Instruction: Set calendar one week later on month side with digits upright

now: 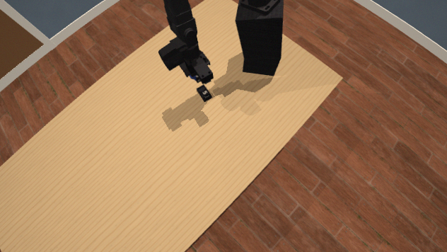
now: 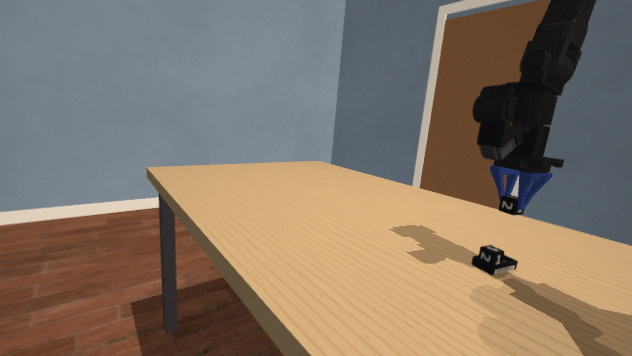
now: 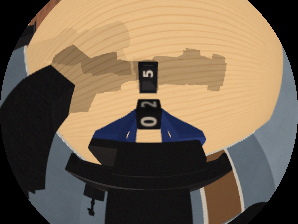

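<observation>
The small black tray (image 2: 511, 263) (image 3: 148, 91) lies on the table. One black cube (image 1: 204, 93) (image 2: 489, 256) (image 3: 148, 73) stands in it, with a white 5 on top in the wrist view and a 2 and a 1 on its sides in the exterior view. The tray's side facing the exterior camera bears a pale label, too small to read. My gripper (image 2: 511, 204) (image 3: 148, 112), with blue fingers, is shut on the other black cube (image 2: 508, 205) (image 3: 148, 121), in the air above the tray. This cube shows 0 and 2 in the wrist view.
The wooden table (image 1: 141, 159) (image 2: 300, 215) carries the tray near the arm's black base column (image 1: 261, 42). The arm's shadow falls across the table around the tray. The table's long edge runs well to the side of the tray.
</observation>
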Available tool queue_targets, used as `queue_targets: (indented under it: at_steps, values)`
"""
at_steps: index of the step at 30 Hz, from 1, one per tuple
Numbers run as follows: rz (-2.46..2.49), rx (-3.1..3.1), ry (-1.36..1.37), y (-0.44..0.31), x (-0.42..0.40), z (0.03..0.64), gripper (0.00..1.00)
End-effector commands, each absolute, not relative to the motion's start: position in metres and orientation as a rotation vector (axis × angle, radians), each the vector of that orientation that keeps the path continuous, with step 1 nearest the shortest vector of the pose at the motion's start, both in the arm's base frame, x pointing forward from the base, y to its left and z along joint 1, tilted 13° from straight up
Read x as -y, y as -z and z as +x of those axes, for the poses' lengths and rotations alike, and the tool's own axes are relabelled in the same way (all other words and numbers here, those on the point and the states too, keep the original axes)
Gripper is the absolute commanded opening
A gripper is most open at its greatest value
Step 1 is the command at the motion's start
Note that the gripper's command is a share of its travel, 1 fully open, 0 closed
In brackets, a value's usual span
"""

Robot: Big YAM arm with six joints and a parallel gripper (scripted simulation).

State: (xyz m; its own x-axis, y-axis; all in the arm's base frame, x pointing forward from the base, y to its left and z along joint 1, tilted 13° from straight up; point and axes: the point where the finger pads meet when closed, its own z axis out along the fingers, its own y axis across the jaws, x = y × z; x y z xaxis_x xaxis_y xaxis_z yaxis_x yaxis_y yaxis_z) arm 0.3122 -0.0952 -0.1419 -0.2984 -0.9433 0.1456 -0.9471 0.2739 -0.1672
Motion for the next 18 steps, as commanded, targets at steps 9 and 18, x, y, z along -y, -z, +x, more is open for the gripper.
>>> queue_targets:
  at_steps: [9,18]
  values:
    - [1.58,2.698,-0.344,0.162,0.015,0.346,0.26]
    - [1.418,2.798,-0.352,0.171,-0.017,0.354,0.26]
